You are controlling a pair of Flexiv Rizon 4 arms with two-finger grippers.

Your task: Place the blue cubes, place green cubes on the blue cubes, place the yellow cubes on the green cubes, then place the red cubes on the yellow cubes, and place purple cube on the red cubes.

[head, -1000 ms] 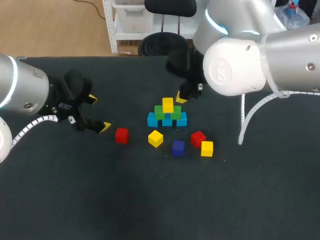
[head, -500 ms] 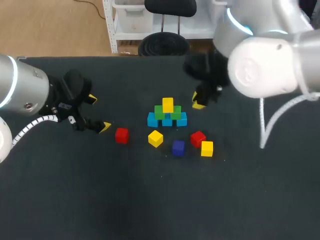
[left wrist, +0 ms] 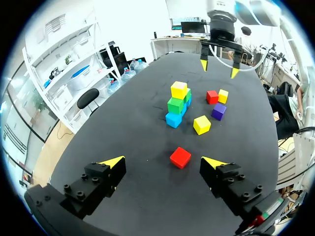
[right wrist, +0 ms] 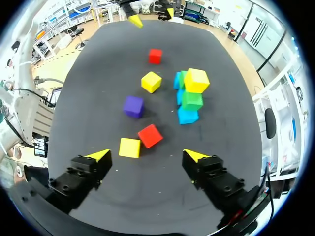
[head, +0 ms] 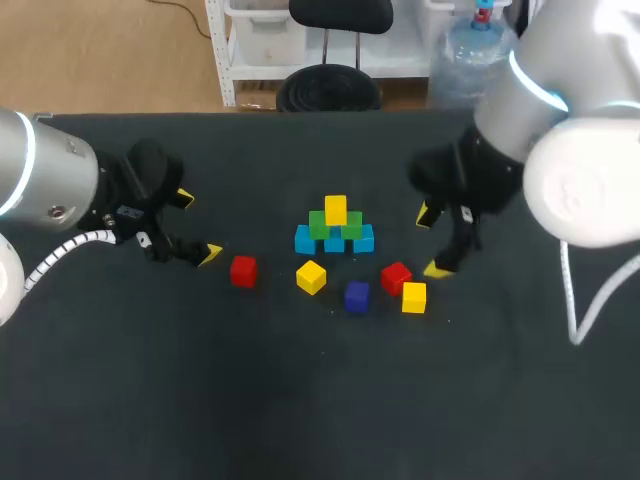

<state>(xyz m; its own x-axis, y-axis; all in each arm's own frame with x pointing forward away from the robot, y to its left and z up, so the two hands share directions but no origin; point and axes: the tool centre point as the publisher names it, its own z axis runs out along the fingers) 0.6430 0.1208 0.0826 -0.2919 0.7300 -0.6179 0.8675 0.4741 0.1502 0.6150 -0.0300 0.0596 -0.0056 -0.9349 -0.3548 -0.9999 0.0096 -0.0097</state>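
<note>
A small pyramid stands mid-table: blue cubes (head: pixel 335 241) at the base, green cubes (head: pixel 335 225) on them and one yellow cube (head: pixel 336 209) on top. Loose in front of it lie a red cube (head: pixel 243 271), a yellow cube (head: pixel 311 277), a purple cube (head: pixel 356 295), a second red cube (head: pixel 396 277) and a second yellow cube (head: pixel 414 297). My right gripper (head: pixel 431 242) hangs open and empty just right of that second red cube (right wrist: pixel 149 135). My left gripper (head: pixel 197 226) stands open and empty left of the first red cube (left wrist: pixel 180 157).
Dark tabletop (head: pixel 300 400) stretches bare in front of the cubes. The pyramid (right wrist: pixel 192 98) lies ahead and to one side of my right gripper (right wrist: pixel 147 155), with the purple cube (right wrist: pixel 133 106) ahead of it.
My right arm has swung from beside the top of the pyramid out to the right and forward, and its fingers have gone from shut to open. Left arm and cubes are unchanged.
</note>
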